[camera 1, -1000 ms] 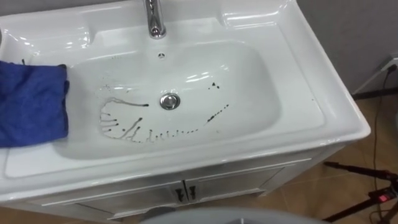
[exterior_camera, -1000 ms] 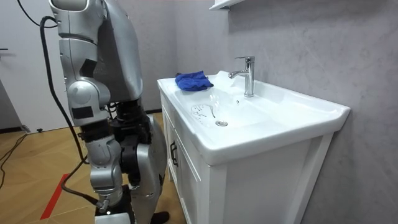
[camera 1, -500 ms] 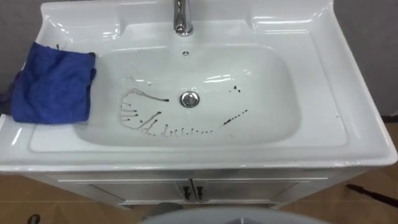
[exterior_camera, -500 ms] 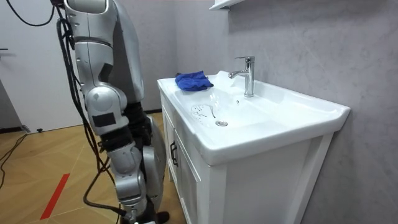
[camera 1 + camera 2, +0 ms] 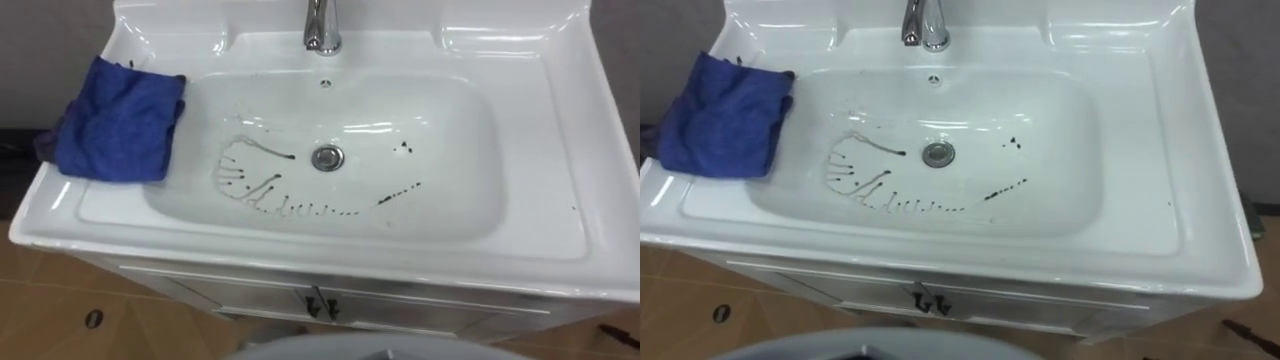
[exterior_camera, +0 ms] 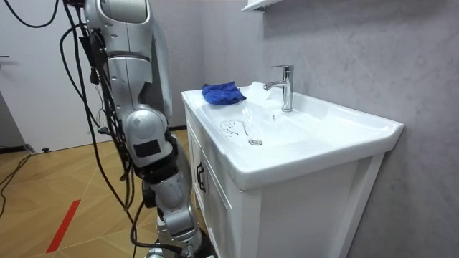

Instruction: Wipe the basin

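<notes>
— Blue cloth (image 5: 120,120): where?
— Crumpled on the left ledge of the white basin (image 5: 540,235). Near edge right at the bowl's brim, far edge hanging slightly past the outer rim.
— Left hand, right hand: how far open, holding what?
— Cannot tell, for either one. Cloth loose on the ledge, by the look of it.
— Inside the bowl?
— Dark marks (image 5: 262,185) in a curved, comb-like sweep left of the drain (image 5: 327,157). Also a dotted streak (image 5: 398,193) and a few specks to its right.
— Cut off or hard to make out?
— Tap (image 5: 322,30) clipped by the top edge of the left eye view. Cabinet (image 5: 230,298) cropped below, with two small dark door handles (image 5: 320,305), shape unclear. Perhaps a speck (image 5: 574,209) on the right ledge, too small to judge.
— Stance?
— Upright on the wooden floor (image 6: 43,186), just beside the cabinet front, at the room view's left of it.
</notes>
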